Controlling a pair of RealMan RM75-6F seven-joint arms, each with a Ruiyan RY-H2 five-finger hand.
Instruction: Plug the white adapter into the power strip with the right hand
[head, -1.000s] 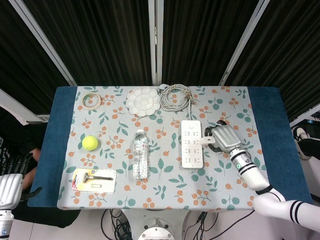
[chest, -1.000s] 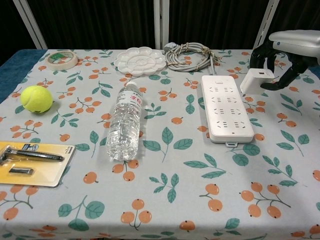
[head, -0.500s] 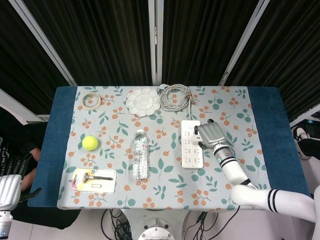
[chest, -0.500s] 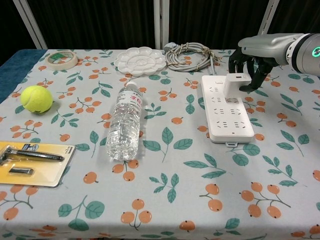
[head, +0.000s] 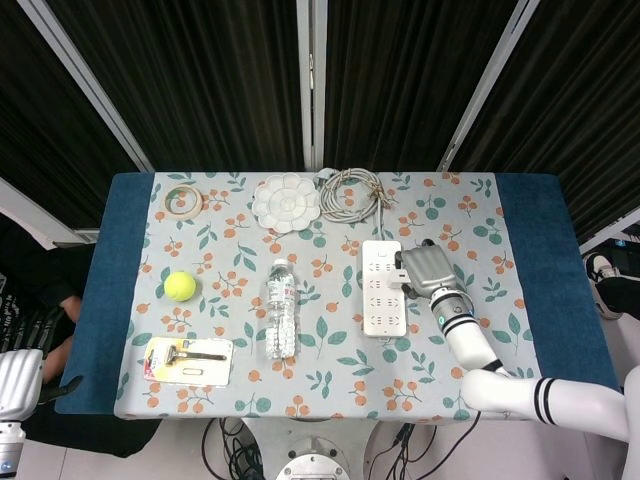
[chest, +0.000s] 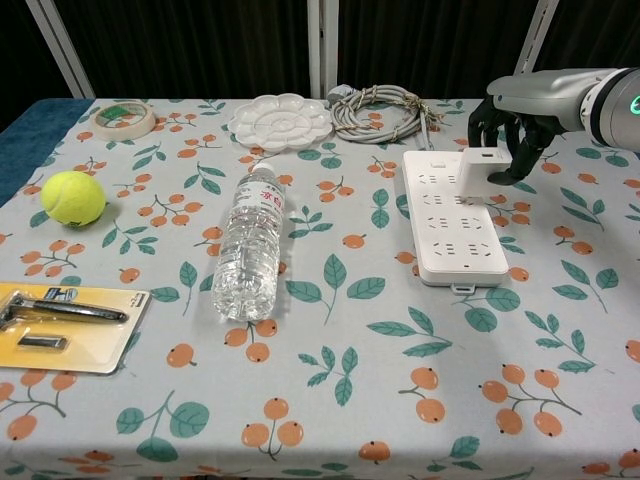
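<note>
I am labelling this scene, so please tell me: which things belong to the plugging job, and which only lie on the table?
For the job: white adapter, power strip, right hand.

Only lying there: water bottle, tennis ball, razor pack, tape roll, paint palette, coiled cable.

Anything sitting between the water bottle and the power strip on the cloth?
Nothing: between the water bottle and the power strip there is only bare printed tablecloth, clearest in the chest view.
</note>
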